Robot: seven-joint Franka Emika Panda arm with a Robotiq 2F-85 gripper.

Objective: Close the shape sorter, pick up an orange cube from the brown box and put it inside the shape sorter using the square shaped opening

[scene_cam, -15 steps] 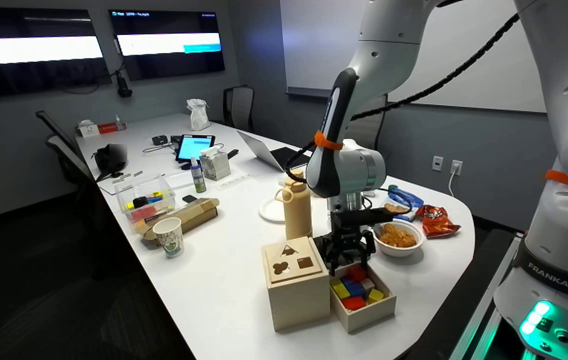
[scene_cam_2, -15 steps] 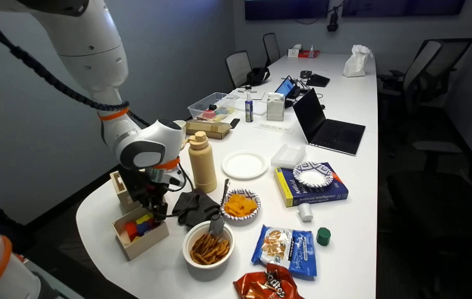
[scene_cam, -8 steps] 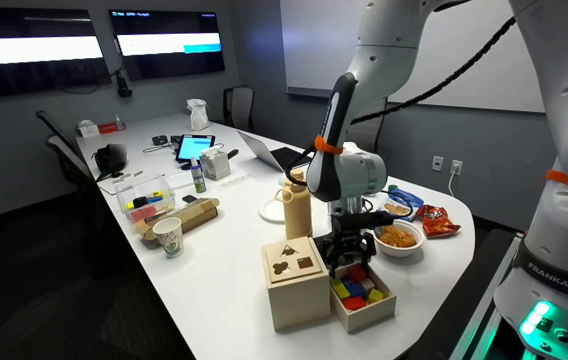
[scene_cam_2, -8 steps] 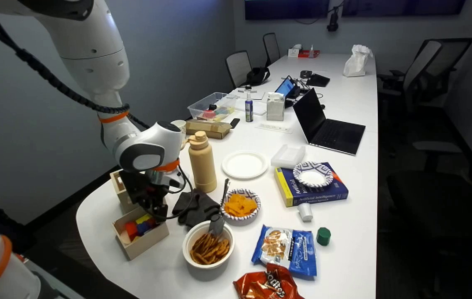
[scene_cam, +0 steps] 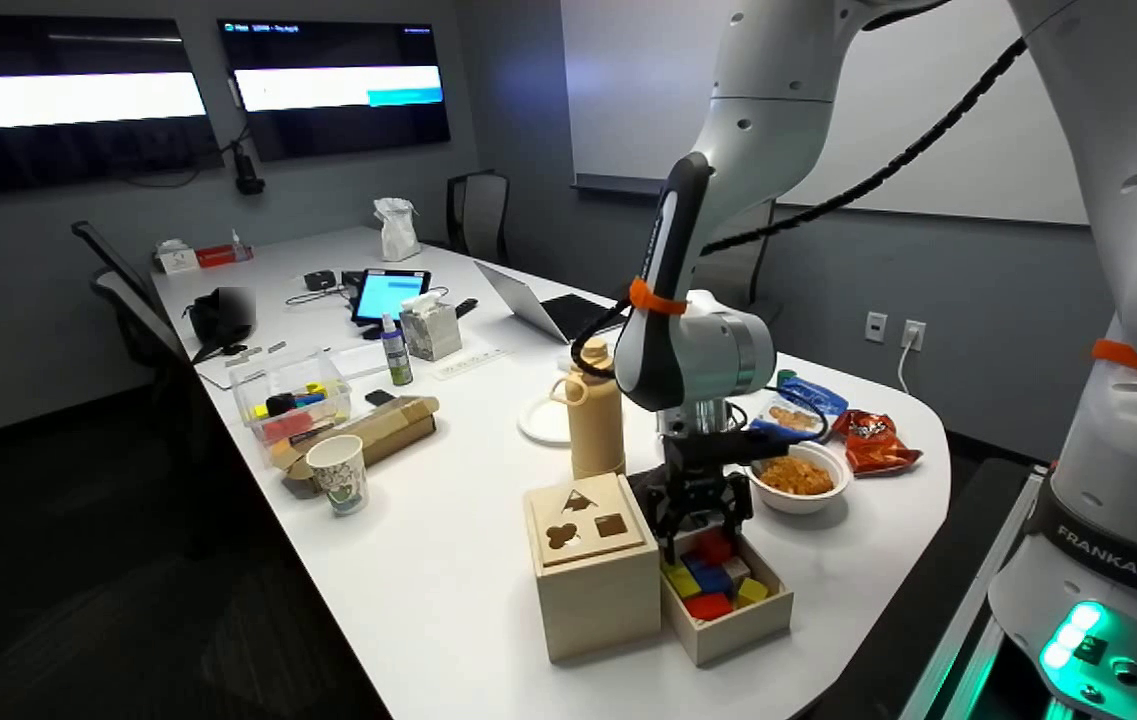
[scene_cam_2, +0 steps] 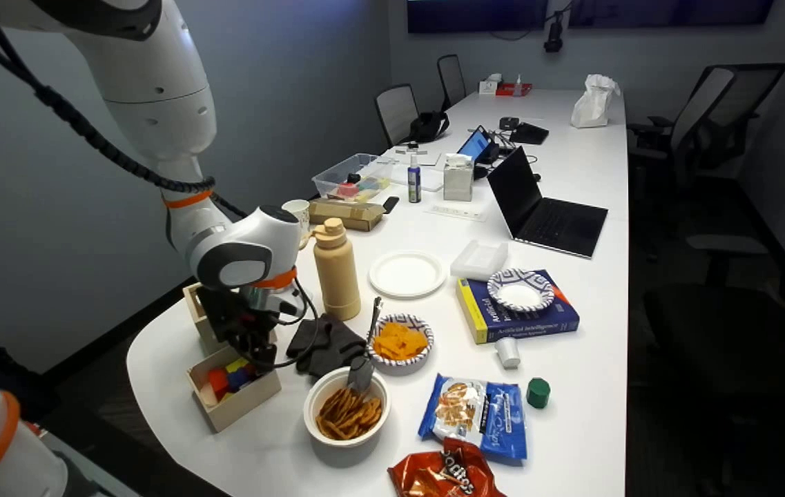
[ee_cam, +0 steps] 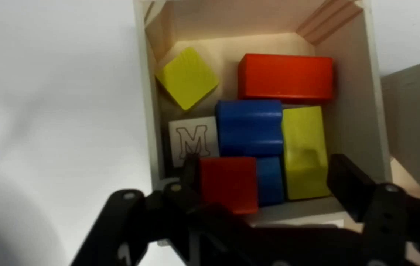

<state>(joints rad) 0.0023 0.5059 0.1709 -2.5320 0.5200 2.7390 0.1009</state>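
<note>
Inside the brown box (scene_cam: pixel 743 634), at the end beneath the gripper (ee_cam: pixel 265 170), lies a red cube (ee_cam: pixel 229 184), just beside one dark finger (ee_cam: pixel 190 173); whether they touch, I cannot tell. The fingers are spread, with the cube, a small blue block (ee_cam: pixel 270 181) and part of a long yellow block (ee_cam: pixel 306 147) between them in the wrist view. Further along the box are a ridged blue block (ee_cam: pixel 250 127), a pale M block (ee_cam: pixel 194 138), a yellow block turned cornerwise (ee_cam: pixel 187 78) and an orange-red block (ee_cam: pixel 287 77). Just beside the box stands the shape sorter (scene_cam: pixel 598 610), its lid (scene_cam: pixel 583 517) down, the square opening (scene_cam: pixel 611 526) on the side nearer the box. Beyond, in both exterior views, a tan bottle (scene_cam: pixel 596 430) stands upright. Near the box lie dark cloth (scene_cam_2: pixel 330 345) and a white bowl (scene_cam_2: pixel 324 397) of brown snacks; then a patterned bowl (scene_cam_2: pixel 427 338) of orange chips. Further out come a plate (scene_cam_2: pixel 407 275), a book (scene_cam_2: pixel 523 326) bearing a small bowl (scene_cam_2: pixel 522 297), a blue bag (scene_cam_2: pixel 478 414), a red bag (scene_cam_2: pixel 444 473) and an open laptop (scene_cam_2: pixel 561 224), all on the table (scene_cam: pixel 448 600).
</note>
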